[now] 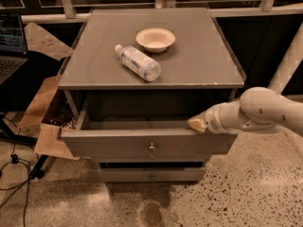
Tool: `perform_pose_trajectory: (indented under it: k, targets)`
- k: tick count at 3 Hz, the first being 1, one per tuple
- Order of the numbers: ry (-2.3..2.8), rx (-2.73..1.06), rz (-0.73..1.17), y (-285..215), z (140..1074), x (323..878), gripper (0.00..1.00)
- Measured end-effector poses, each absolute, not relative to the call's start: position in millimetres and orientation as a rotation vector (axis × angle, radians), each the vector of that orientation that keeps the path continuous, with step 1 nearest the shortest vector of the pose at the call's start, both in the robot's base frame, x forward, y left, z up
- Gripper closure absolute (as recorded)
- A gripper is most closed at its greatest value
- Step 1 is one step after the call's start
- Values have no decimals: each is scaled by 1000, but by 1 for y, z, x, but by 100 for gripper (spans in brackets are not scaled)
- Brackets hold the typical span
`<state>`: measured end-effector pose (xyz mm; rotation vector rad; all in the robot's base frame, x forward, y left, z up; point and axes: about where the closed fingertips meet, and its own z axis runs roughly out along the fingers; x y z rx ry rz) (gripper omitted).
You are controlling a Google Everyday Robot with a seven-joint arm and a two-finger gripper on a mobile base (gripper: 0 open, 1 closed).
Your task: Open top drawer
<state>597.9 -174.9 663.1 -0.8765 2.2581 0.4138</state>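
The top drawer (118,146) is a grey drawer with a wide flat front and a small brass knob (151,147) at its centre. It stands pulled out from the grey cabinet (156,56), its inside dark. My gripper (196,124) comes in from the right on a white arm (265,110). Its yellowish tip rests at the top edge of the drawer front, near the right end.
A clear plastic bottle (138,62) lies on its side on the cabinet top beside a beige bowl (155,39). A lower drawer front (151,175) sits beneath. Cardboard (45,103) and a laptop (10,46) are at the left. Cables trail on the speckled floor.
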Motion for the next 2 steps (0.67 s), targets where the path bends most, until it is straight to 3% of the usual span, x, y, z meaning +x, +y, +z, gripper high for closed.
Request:
perform_pose_trajectory:
  k: [2]
  targets:
    - [2302, -942, 444, -176, 669, 572, 100]
